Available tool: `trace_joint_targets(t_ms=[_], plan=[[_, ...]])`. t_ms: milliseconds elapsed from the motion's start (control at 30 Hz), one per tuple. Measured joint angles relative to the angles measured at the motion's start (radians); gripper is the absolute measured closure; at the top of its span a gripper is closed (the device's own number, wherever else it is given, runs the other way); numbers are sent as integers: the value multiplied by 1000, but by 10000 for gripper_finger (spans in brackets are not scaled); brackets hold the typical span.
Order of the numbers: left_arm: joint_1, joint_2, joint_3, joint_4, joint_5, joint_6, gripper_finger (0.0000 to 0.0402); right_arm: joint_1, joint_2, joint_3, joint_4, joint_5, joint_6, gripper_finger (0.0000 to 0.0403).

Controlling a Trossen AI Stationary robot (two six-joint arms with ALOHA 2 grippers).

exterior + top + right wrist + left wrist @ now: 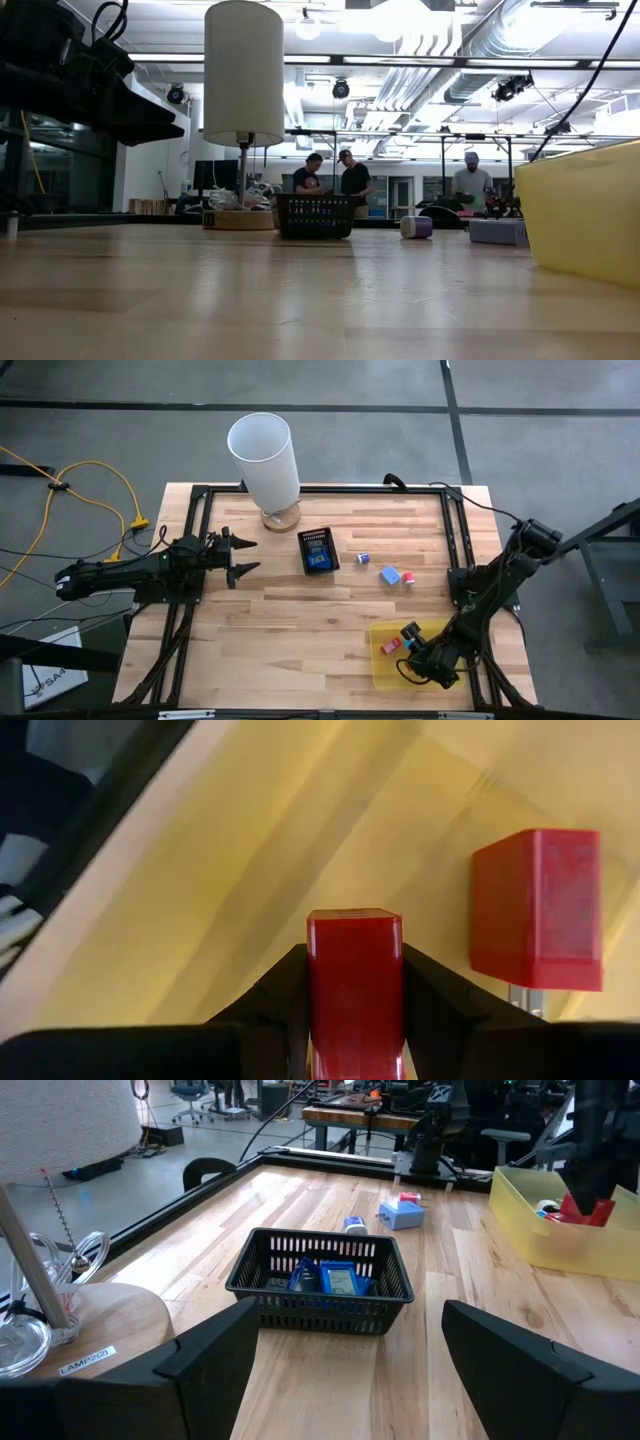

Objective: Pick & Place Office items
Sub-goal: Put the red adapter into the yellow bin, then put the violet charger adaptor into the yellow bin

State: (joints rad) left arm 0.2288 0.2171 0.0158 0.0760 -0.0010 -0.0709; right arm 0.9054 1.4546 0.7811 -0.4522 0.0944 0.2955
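My right gripper (409,641) hangs over the flat yellow tray (385,672) at the table's near right, shut on a small red block (354,970). A second red block (537,910) lies on the tray floor beside it, and a white and teal piece (546,1207) also sits in the tray. On the table between the box and the tray rest a purple piece (363,559), a pale blue block (390,574) and a small white and red piece (408,579). My left gripper (244,558) waits open at the table's left, pointing at the black mesh box (319,550). My right gripper pinches the red block between its two fingers, one finger (285,995) on each of two opposite sides (318,982). In the left wrist view the fingers come down from above with the block's end (588,1210) showing below them. Whether it rests on the tray floor I cannot tell.
The mesh box holds blue and black pieces (335,1279). A tall white lamp (265,455) stands on a round wooden base at the far edge, left of the box. A black frame rail (455,535) runs round the table. People stand in the room beyond (340,180).
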Motion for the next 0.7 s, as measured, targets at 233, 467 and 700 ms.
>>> trace_joint_targets(t_ms=[233, 467, 700], plan=[[0, 0, 0, 0, 0, 0, 94, 0, 24, 0, 1, -7, 5, 289], [0, 0, 0, 0, 0, 0, 94, 0, 24, 0, 0, -18, 17, 279], [0, 0, 0, 0, 0, 0, 94, 0, 24, 0, 1, -15, 16, 246]])
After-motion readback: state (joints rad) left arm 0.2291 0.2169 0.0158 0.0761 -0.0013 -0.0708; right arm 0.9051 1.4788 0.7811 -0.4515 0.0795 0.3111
